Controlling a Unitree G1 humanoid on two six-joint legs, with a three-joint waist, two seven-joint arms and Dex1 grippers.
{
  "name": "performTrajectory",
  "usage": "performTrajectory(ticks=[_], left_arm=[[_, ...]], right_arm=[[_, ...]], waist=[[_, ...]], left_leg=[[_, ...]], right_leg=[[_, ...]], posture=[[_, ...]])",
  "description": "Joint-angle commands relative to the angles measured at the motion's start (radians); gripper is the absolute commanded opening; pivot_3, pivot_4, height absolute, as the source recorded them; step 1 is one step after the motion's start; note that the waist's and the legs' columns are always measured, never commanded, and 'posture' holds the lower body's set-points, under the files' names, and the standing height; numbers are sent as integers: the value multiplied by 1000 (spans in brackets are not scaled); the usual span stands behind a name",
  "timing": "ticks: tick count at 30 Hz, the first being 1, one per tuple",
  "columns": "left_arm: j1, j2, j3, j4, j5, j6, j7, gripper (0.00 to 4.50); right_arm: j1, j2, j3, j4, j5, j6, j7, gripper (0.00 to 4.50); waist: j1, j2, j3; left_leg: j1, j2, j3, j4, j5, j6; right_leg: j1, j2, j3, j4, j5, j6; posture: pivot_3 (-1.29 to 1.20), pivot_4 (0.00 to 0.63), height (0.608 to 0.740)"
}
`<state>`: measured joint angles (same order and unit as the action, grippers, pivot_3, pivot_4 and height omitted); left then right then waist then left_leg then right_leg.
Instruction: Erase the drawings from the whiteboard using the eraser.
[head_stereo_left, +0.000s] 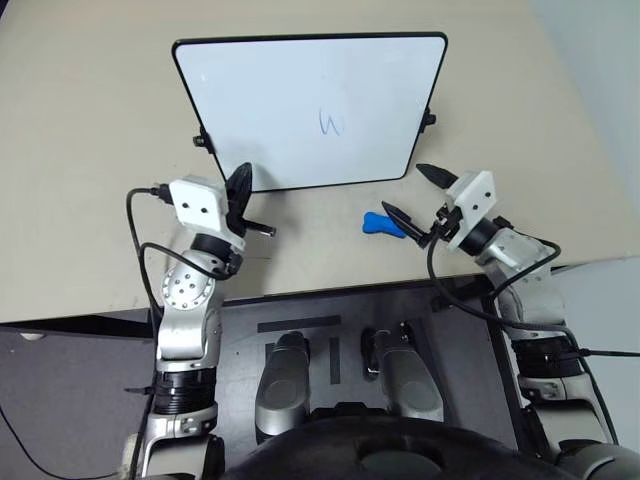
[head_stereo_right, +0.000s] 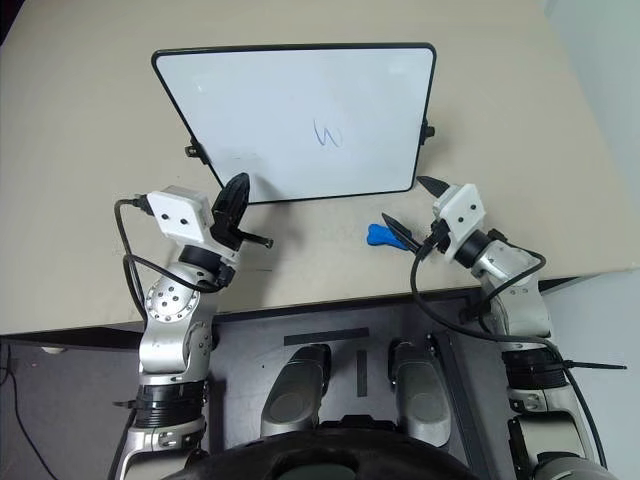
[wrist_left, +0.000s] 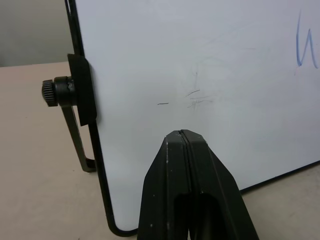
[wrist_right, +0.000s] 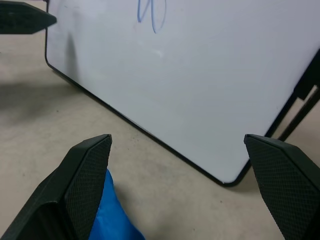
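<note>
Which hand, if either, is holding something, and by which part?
Neither. The right hand is open beside the eraser, which lies on the table. The left hand is shut on nothing.

From my remote station I am looking down on a beige table (head_stereo_left: 90, 150) that is carrying two things. The whiteboard (head_stereo_left: 290, 90), white with a thin black frame and small black side knobs, is standing propped on the tabletop toward its far side, its lower edge resting on the surface and its face tilting back. A small blue squiggle, the drawings (head_stereo_left: 330, 122), is showing right of the board's centre. The blue eraser (head_stereo_left: 378, 224) is lying flat on the table near the board's lower right corner, apart from it.
</note>
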<state>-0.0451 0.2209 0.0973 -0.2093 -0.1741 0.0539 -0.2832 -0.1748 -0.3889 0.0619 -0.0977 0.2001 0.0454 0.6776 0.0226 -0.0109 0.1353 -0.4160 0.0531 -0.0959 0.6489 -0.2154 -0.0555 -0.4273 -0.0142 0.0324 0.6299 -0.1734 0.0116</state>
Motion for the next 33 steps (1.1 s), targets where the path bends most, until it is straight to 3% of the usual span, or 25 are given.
performTrajectory(ticks=[1, 14, 23, 33], left_arm=[[-22, -5, -10, -1, -9, -7, -8, 0], [5, -37, -15, -6, 7, -30, 21, 0], [12, -44, -11, -15, 9, -38, 41, 0], [14, -58, -17, 10, 10, -49, 36, 0]], right_arm=[[16, -3, -3, -58, 3, 3, -10, 4479], [10, -16, 11, -70, 2, 28, 20, 4479], [1, -156, 101, -90, -33, 30, 174, 4479], [-8, -193, 148, -107, -26, 70, 259, 4479]], waist=[[0, 0, 0], [-1, 0, 0], [1, 0, 0], [1, 0, 0]], left_leg=[[0, 0, 0, 0, 0, 0], [0, -1, 1, 0, 0, 0], [0, -5, 2, 0, 1, -1], [0, -4, 3, 0, 1, -2]], right_leg=[[0, 0, 0, 0, 0, 0], [0, 0, 0, 0, 0, 0], [1, 1, 0, 0, 0, 1], [2, 7, 0, -1, 0, 1]], posture=[[0, 150, 740], [0, 150, 740], [0, 150, 740], [0, 150, 740]])
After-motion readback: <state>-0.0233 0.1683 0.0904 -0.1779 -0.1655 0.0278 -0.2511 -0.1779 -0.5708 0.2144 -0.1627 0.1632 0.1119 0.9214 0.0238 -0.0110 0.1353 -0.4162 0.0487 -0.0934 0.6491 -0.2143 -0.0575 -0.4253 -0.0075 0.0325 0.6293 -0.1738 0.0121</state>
